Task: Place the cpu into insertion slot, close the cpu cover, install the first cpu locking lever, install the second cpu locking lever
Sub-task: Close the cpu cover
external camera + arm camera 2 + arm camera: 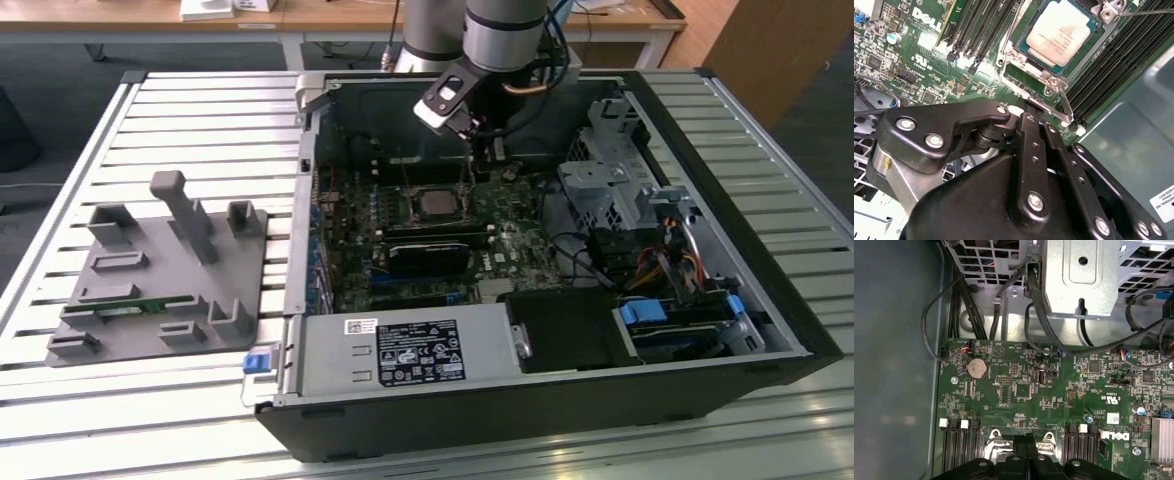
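Cpu lies flat in the insertion slot, pale metal face up, and the cpu cover is open, standing up beside it as a silver frame. From one corner of the insertion slot a thin silver locking lever runs out away from the gripper. A second lever leaves the opposite corner. I cannot tell whether either lever is latched.

The gripper's black fingers are pressed together with nothing visible between them. Their tips are just beside the insertion slot's edge, close to the open cpu cover's free edge.

In the exterior view the arm reaches into the open computer case. It comes down on the opposite side of the insertion slot from the black graphics card. Rows of black memory slots flank the insertion slot.
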Robot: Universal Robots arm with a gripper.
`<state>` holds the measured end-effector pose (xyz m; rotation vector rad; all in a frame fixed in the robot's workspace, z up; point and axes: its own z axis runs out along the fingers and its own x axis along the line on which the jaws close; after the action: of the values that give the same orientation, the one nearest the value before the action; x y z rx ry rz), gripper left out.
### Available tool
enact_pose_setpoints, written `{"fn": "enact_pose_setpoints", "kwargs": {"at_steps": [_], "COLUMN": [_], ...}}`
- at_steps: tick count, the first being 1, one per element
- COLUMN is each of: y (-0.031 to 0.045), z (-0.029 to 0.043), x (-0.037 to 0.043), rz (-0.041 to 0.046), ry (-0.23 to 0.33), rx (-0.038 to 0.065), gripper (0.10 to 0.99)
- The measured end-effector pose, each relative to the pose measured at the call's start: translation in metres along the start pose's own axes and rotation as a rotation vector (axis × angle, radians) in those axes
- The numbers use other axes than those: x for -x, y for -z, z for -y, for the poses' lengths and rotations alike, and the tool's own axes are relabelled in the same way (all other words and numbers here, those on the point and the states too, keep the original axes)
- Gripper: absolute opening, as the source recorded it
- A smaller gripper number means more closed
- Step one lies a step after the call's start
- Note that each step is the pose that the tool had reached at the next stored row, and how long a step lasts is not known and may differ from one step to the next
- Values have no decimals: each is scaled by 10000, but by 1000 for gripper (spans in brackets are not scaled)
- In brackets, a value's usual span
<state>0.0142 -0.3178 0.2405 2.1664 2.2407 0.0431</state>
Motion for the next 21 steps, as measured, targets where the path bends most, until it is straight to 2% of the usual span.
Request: {"fn": "enact_pose_setpoints", "kwargs": {"at_steps": [13, 19, 21], "y": [-16, -45, -57], "z": [26, 135, 150], "x": [5, 10, 13], "rz": [-4, 0, 1], "ry": [-2, -1, 0], "rx": [1, 0, -4], "gripper": [106, 106, 106]}}
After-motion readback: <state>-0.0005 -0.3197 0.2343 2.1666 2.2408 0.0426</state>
